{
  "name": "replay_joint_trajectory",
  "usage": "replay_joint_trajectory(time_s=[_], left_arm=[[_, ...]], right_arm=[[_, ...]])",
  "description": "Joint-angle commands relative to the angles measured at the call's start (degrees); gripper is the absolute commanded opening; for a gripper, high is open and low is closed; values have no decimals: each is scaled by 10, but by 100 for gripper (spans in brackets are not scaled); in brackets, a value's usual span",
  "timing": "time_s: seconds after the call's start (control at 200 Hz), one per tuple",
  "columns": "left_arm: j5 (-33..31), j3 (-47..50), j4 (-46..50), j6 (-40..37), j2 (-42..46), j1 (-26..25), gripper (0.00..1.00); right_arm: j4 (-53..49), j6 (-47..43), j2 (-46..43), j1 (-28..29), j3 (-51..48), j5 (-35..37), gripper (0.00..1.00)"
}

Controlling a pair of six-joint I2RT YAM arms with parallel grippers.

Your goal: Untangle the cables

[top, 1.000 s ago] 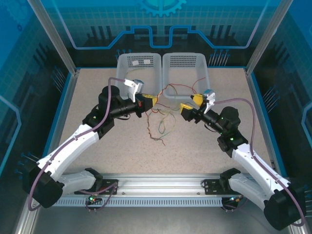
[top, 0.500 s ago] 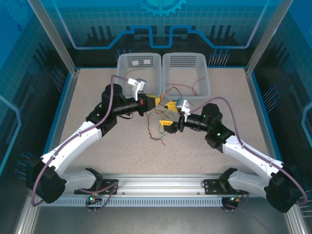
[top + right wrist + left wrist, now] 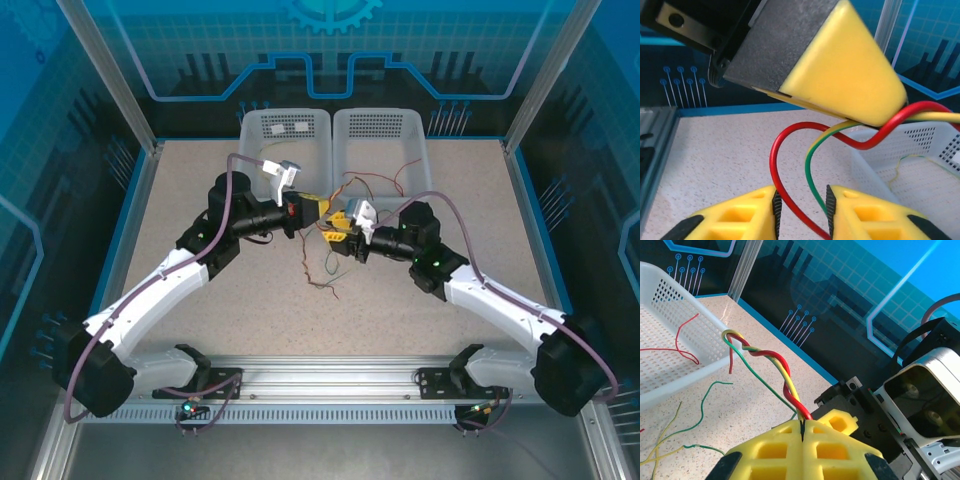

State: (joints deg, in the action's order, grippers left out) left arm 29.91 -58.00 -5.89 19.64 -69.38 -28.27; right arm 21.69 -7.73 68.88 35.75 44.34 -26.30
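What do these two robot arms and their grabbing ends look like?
The left arm and right arm have white shells on black joints, each trailed by a purple-grey cable. The left tool and right tool each end in two blocky yellow fingers.

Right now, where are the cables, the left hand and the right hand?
cables [image 3: 788, 387], left wrist view, middle of the twisted stretch.
left hand [image 3: 802, 426], left wrist view, seam between its shut yellow fingertips.
right hand [image 3: 801, 205], right wrist view, gap between its fingertips.
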Motion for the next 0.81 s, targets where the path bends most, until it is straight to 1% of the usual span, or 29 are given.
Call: replay_joint_trajectory(time_s=[0.0,0.04,0.1,0.115,0.245,0.33,0.335,0.36,0.375,0.44,0.455,0.47,0.485,0.505,0.615,0.66,0.69,0.745,0.8], left_arm=[[20,-15,-15,11,5,3,0],[20,-15,-15,10,7,4,0],[20,-14,-15,10,8,3,0],[21,-14,-15,9,8,3,0],[18,-14,-15,8,10,4,0],[1,-10,-15,3,13,3,0],[0,-10,-15,3,13,3,3],[-9,-8,-15,1,15,3,22],[-14,-7,-16,0,16,3,32],[-38,2,-18,-6,22,4,60],[-45,4,-18,-7,25,4,69],[-53,7,-20,-8,27,4,80],[-59,10,-22,-9,30,4,85],[-69,15,-25,-12,34,5,87],[-100,60,-80,-6,78,17,87],[-113,83,-110,3,99,25,84],[-113,98,-129,6,113,31,80],[-109,118,-150,6,130,41,80],[-102,122,-135,-6,137,45,79]], right_arm=[[-4,-11,8,6,24,-5,19],[-6,-11,10,5,26,-11,12],[-10,-10,13,3,28,-18,6],[-10,-8,13,2,29,-20,0],[-3,2,11,-2,26,-22,0],[0,17,9,-7,24,-20,0],[1,19,8,-8,24,-20,0],[4,29,7,-11,23,-18,0],[6,37,7,-13,22,-17,0],[10,68,6,-26,21,-17,0],[10,74,5,-29,22,-18,0],[10,79,5,-31,20,-19,0],[11,85,4,-34,20,-17,0],[12,94,3,-38,18,-14,0],[16,126,-9,-56,7,-11,0],[21,136,-19,-62,-1,-4,0],[23,141,-26,-65,-6,0,0],[21,150,-39,-72,-9,4,0],[14,157,-49,-78,-7,-3,0]])
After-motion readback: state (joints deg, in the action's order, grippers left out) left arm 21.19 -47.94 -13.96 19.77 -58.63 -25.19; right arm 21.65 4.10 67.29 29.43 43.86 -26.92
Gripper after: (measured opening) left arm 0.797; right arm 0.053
